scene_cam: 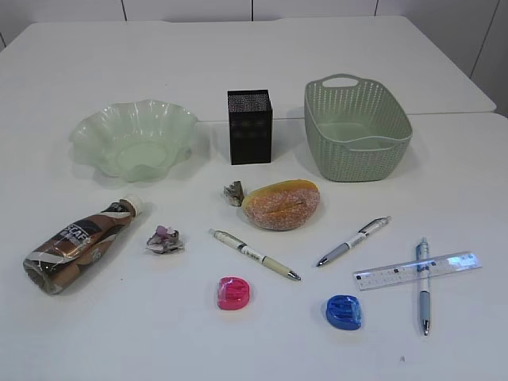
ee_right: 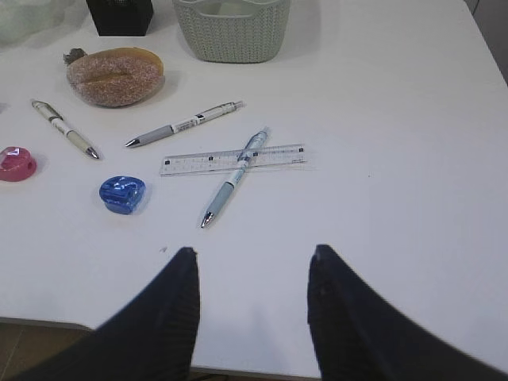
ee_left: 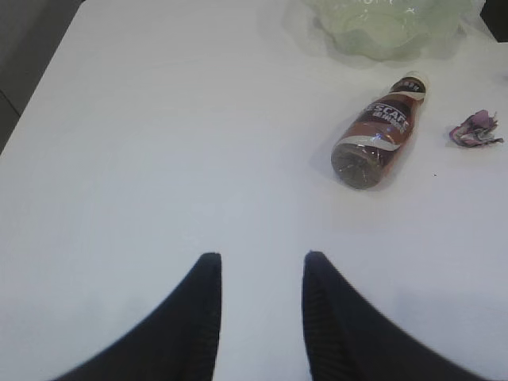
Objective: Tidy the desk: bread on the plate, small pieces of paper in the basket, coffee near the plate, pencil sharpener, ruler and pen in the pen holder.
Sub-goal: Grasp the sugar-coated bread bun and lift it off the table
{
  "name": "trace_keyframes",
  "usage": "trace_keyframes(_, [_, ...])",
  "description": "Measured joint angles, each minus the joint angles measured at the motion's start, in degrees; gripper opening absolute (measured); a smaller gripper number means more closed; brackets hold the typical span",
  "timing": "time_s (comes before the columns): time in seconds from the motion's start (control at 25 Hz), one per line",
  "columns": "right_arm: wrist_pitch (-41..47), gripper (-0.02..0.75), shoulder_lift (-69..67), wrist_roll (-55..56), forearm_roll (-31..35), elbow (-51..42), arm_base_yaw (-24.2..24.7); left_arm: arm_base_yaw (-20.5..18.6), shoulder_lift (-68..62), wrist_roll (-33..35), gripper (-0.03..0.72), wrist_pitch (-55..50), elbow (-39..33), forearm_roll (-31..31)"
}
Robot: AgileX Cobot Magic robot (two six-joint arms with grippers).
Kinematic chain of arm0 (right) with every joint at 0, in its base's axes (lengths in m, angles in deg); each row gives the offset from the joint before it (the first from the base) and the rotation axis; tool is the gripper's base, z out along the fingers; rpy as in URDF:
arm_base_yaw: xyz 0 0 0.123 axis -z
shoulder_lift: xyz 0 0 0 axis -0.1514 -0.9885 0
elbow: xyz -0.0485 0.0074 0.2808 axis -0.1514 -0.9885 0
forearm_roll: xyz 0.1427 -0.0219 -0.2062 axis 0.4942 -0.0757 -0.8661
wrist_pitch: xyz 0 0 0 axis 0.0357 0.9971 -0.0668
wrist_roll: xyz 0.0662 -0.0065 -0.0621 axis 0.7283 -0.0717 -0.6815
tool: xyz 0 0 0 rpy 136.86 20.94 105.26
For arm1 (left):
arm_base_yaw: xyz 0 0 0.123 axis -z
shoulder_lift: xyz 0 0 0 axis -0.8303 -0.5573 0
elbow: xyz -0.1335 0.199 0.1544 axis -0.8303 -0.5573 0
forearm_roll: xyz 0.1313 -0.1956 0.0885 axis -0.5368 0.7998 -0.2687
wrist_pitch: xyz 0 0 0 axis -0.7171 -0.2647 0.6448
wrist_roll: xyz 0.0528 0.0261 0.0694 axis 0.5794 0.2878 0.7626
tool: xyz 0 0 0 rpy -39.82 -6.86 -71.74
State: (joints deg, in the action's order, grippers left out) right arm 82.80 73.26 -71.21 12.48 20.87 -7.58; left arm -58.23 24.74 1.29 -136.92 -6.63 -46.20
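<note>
Well ahead of left claw (ee_left: 258,266), coffee (ee_left: 379,143) lying flat, untouched

bright even overhead light is washing out the desk (scene_cam: 254,71), casting only soft short shadows, while both wrist views are looking slightly blurry.

Back row on the worktop (scene_cam: 254,71): plate (scene_cam: 133,139) sitting left, pen holder (scene_cam: 250,126) centre, basket (scene_cam: 356,127) right. Bread (scene_cam: 282,205) is lying in front of the pen holder with a paper scrap (scene_cam: 233,193) touching its left end; coffee (scene_cam: 79,243) is lying on its side front-left, another paper scrap (scene_cam: 165,240) just right of it. Front row: three pens, one pen (scene_cam: 423,284) lying across the ruler (scene_cam: 417,270) far right, two sharpeners nearest the front edge.
</note>
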Motion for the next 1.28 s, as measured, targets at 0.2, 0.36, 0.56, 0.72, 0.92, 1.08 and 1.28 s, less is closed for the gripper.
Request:
trace_keyframes(0.2, [-0.49, 0.365, 0.0, 0.42, 0.26, 0.23, -0.78, 0.0, 0.0, 0.0, 0.238, 0.0, 0.0, 0.27])
trace_keyframes(0.36, [-1.52, 0.365, 0.0, 0.42, 0.26, 0.97, -1.13, 0.0, 0.0, 0.0, 0.238, 1.23, 2.15, 1.65])
trace_keyframes(0.56, [-8.83, 0.365, 0.0, 2.88, 1.28, 2.75, -2.05, 0.0, 0.0, 0.0, 0.238, 6.26, 3.2, 5.41])
trace_keyframes(0.72, [-9.52, 0.365, 0.0, 3.13, 1.28, 2.78, -2.14, 0.0, 0.0, 0.0, 0.238, 7.33, 3.2, 6.83])
trace_keyframes(0.92, [-11.24, 0.366, -0.45, 2.87, 1.36, 2.78, -2.14, 0.0, 0.0, 1.51, 0.238, 8.45, 3.2, 8.68])
trace_keyframes(1.08, [-14.53, 0.365, -4.01, 1.89, 1.36, 2.78, -2.14, 0.0, -1.03, 7.73, 0.239, 9.03, 3.2, 14.71])
trace_keyframes(1.28, [-16.87, 0.365, -8.88, 1.53, 0.36, 3.73, -2.14, 0.0, -7.21, 15.37, 0.239, 9.88, 3.2, 24.45])
